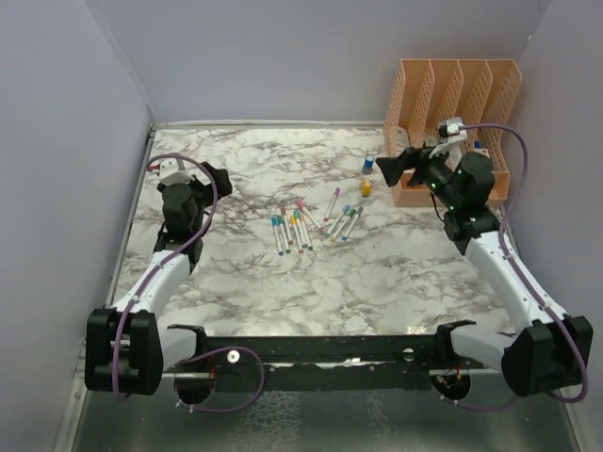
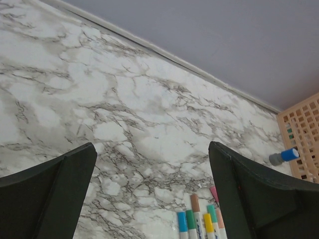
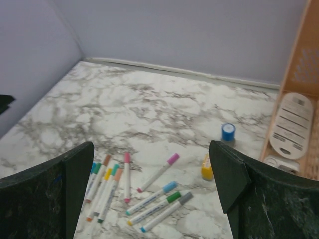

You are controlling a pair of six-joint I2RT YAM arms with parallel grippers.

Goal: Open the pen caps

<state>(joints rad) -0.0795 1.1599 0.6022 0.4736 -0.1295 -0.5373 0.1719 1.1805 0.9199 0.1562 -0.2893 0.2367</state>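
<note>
Several white-barrelled pens (image 1: pixel 306 224) lie loose in the middle of the marble table, each with its coloured pen cap on. The right wrist view shows them below the open right gripper (image 3: pixel 150 147): a pink cap (image 3: pixel 173 159), a blue cap (image 3: pixel 169 186) and a green cap (image 3: pixel 173 197) among them. My right gripper (image 1: pixel 391 168) hovers to the right of the pens, holding nothing. My left gripper (image 1: pixel 219 179) hangs to their left, also open and holding nothing. Between the left gripper (image 2: pixel 152 149) fingers only bare table shows, with several capped pen ends (image 2: pixel 199 224) at the lower edge.
A stubby blue bottle (image 1: pixel 368 164) and a yellow one (image 1: pixel 366 186) stand right of the pens, beside a peach file divider (image 1: pixel 452 94) at the back right. Grey walls close the table on the left, back and right.
</note>
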